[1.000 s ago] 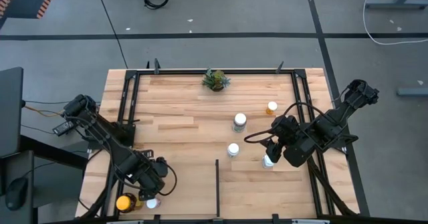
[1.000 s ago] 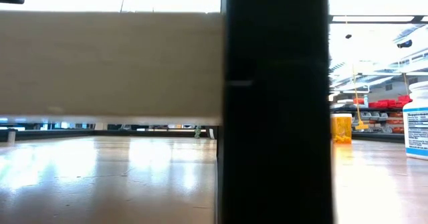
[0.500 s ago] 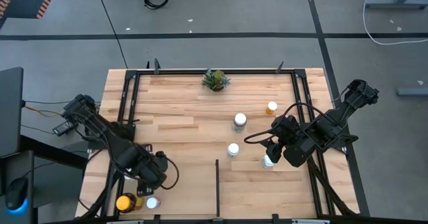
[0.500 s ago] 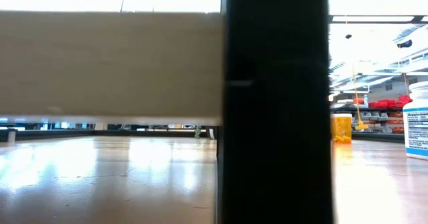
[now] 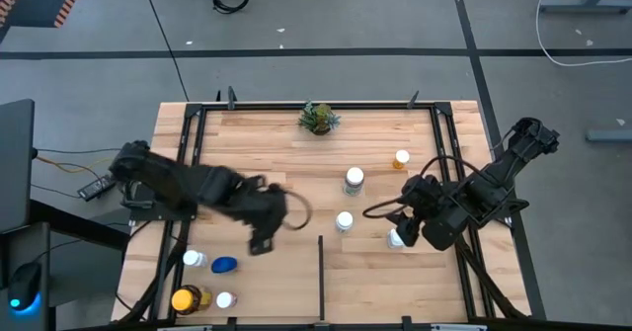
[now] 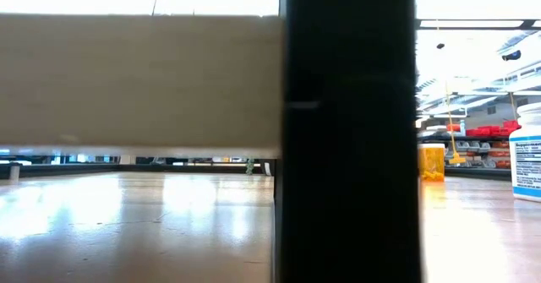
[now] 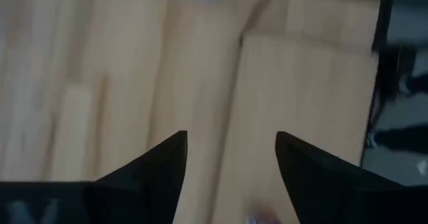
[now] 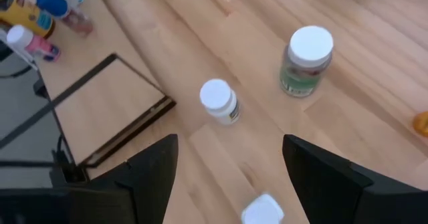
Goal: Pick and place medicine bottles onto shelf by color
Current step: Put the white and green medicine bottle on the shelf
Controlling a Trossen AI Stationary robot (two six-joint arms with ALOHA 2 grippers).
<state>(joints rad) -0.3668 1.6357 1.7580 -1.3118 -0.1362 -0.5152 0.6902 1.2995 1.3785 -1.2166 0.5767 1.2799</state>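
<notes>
The left hand [image 5: 259,244] hangs over bare light-wood bench [image 5: 267,163] planks left of the short black divider bar [image 5: 320,262], its 2 dark fingers [image 7: 164,158] spread apart with nothing between them. Near the front-left corner stand a blue-capped bottle [image 5: 224,265], a white-capped bottle [image 5: 194,259], a large amber bottle with yellow lid [image 5: 185,298] and a small pinkish bottle [image 5: 225,299]. The right hand [image 5: 403,228] is open, empty, above a white-capped bottle by the right rail [image 5: 395,238].
</notes>
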